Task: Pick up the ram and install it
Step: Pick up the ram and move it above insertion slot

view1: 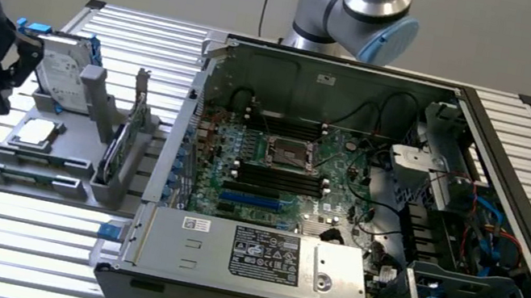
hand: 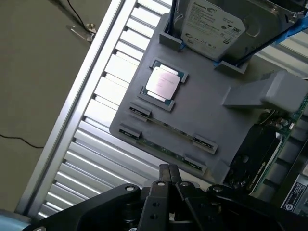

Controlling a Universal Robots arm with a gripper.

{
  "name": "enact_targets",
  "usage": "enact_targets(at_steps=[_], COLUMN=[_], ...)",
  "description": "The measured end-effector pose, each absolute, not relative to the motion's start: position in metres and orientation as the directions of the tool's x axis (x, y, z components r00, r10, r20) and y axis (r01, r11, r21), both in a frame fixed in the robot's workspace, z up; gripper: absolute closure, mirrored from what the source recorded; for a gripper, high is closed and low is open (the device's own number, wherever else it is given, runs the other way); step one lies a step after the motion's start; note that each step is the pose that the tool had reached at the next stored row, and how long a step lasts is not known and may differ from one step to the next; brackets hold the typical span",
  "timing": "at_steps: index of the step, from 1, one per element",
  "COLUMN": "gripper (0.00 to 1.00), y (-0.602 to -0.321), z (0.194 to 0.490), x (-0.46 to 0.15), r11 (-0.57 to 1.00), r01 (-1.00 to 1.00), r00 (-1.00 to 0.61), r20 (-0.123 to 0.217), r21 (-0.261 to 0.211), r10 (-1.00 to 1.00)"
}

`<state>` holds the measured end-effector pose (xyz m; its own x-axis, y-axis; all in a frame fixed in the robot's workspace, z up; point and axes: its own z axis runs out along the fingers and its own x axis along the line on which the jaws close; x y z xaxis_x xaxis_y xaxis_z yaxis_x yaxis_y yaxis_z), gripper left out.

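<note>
Wrist view looks down past the hand, whose fingers are drawn together with nothing between them, hanging above the near edge of a gray holder that lies on the slatted desk. The ram stands on its edge in that holder, a thin green strip caught at each end by small clips. It runs along the holder's side nearest the hand, and what looks like a second strip lies just beside it, closer to the holder's rim. Right behind the ram sits the square processor, then a hard drive propped in blue brackets. A larger card stands upright at the holder's far side, toward the computer case. From the exterior view, the holder is at the desk's edge on the exterior view's left and the open case takes up the middle. My worry is the stick itself. It is so narrow that fingers coming down a little off line could close on a clip, or on both strips, and cock it in its seat. A skewed pull might jam it or drag the holder. A low swing could also clip the processor. Over at the motherboard, the case wall and loose black cables crowd the dark memory slots.
</note>
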<state>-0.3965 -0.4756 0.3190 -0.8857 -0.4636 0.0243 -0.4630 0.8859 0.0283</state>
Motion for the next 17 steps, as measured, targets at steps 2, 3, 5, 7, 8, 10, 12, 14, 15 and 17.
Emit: enact_targets(at_steps=[2,3,5,7,8,10,12,14,15,17], gripper=[0.89,0.89,0.89,0.89,0.89,0.89,0.89,0.89,0.89,0.89], y=[-0.4756,-0.4756,-0.4756,-0.4756,-0.4756,-0.4756,-0.4756,-0.4756,-0.4756,-0.4756], z=[0.3181,0.3177,0.3168,0.3160,0.3156,0.3147,0.3143,0.3142,0.3141,0.3140], x=[-0.3965,-0.3965,-0.3965,-0.3965,-0.3965,-0.3965,-0.3965,-0.3965,-0.3966,-0.3965], r11=[0.868,0.859,0.840,0.820,0.809,0.787,0.764,0.741,0.728,0.703], r01=[-0.495,-0.511,-0.542,-0.572,-0.587,-0.616,-0.644,-0.671,-0.685,-0.711], r00=[-0.868,-0.859,-0.839,-0.819,-0.809,-0.787,-0.764,-0.740,-0.728,-0.702], r20=[0.024,0.024,0.024,0.024,0.024,0.024,0.025,0.025,0.024,0.024], r21=[0.028,0.028,0.028,0.028,0.028,0.028,0.028,0.028,0.028,0.028], r10=[-0.496,-0.512,-0.543,-0.573,-0.588,-0.616,-0.645,-0.672,-0.685,-0.711])
